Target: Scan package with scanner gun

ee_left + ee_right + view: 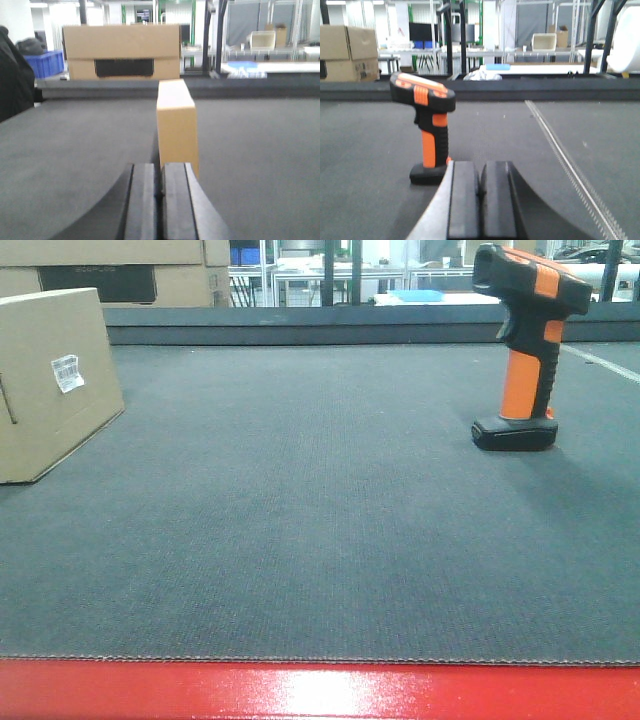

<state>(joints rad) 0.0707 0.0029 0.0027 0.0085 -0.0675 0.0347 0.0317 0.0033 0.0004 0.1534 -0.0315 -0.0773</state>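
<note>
Right wrist view shows the right gripper (481, 175) closed and empty near the scanner gun (427, 132); it should open wide before grasping.

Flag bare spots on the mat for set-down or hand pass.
Widest bare patch: mat between the package at far left and the scanner gun at right, forward to the red edge. Right of the scanner gun is bare too. Nowhere crowded: only those two on it.

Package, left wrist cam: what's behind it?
Behind the package, offset to the image's left, stands a larger tan carton with a dark panel, beyond a raised ledge. The package hides the strip of mat and ledge directly behind it.
</note>
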